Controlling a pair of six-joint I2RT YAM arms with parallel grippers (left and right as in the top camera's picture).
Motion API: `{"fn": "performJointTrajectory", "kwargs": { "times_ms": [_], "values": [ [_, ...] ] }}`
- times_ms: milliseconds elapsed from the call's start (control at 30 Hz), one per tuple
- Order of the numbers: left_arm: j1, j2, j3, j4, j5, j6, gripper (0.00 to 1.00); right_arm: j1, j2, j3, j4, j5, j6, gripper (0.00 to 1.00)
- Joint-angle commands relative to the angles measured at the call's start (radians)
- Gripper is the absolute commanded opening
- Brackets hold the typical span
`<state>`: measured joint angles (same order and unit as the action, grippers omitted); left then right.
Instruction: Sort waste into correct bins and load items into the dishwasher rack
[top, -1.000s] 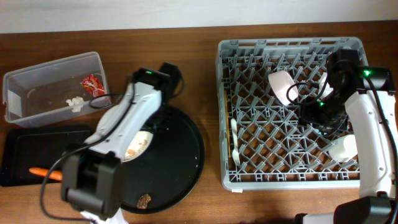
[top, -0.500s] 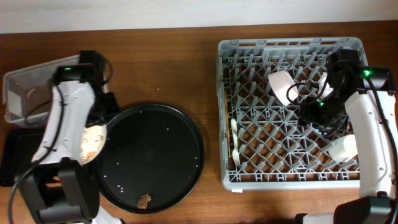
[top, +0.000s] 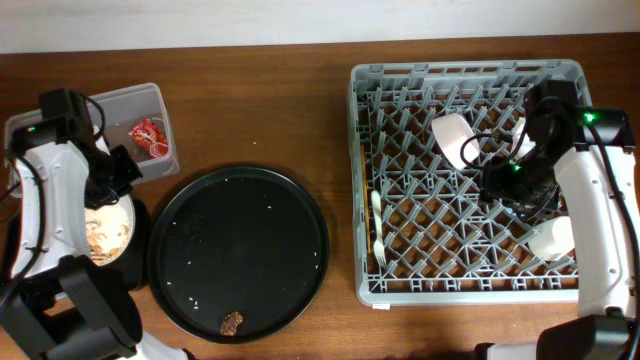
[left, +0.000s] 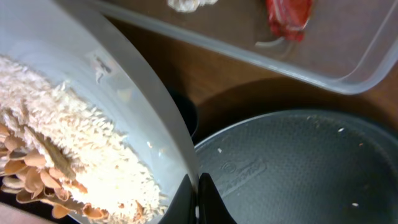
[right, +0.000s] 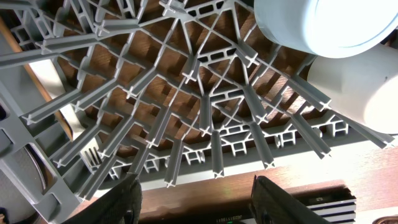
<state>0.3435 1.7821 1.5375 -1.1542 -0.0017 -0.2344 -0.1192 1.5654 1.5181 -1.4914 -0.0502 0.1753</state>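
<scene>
My left gripper (left: 198, 200) is shut on the rim of the pale plate (top: 105, 230), which holds beige rice-like scraps (left: 68, 155) and tilts over the shallow black tray, mostly hidden beneath it. The clear tub (top: 60, 150) just behind holds the red wrapper (top: 148, 135) and the white tissue (left: 189, 4). A brown lump (top: 231, 322) lies on the round black tray (top: 240, 250). My right gripper (right: 205, 205) hangs open and empty over the grey dishwasher rack (top: 470, 290). In the rack are the bowl (top: 452, 138), fork (top: 378, 225), light-blue cup (right: 323, 25) and cream cup (top: 553, 238).
The round black tray carries scattered rice grains and sits between the bins and the rack. Bare brown table (top: 260, 110) runs behind it. My left arm (top: 50, 190) covers most of the far-left table.
My left arm has carried the plate leftward off the round black tray to over the shallow black tray beside the tub. The right arm has not moved.
</scene>
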Motion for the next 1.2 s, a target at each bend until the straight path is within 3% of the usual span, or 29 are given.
{"fn": "performJointTrajectory", "kwargs": {
  "times_ms": [0, 433, 633, 800, 1167],
  "values": [
    [0.028, -0.031, 0.019, 0.016, 0.081, 0.042, 0.00, -0.004, 0.002, -0.011, 0.000, 0.002, -0.007, 0.60],
    [0.167, -0.031, 0.019, -0.010, 0.458, 0.217, 0.00, -0.004, 0.002, -0.011, 0.000, 0.010, -0.007, 0.60],
    [0.257, -0.031, 0.019, -0.078, 0.550, 0.251, 0.00, -0.004, 0.002, -0.013, 0.000, 0.010, -0.007, 0.60],
    [0.352, -0.031, 0.019, -0.118, 0.784, 0.365, 0.00, -0.004, 0.002, -0.038, 0.008, 0.010, -0.007, 0.60],
    [0.461, -0.031, 0.015, -0.177, 0.993, 0.475, 0.00, -0.004, 0.002, -0.049, 0.019, 0.021, -0.007, 0.60]
  ]
}}
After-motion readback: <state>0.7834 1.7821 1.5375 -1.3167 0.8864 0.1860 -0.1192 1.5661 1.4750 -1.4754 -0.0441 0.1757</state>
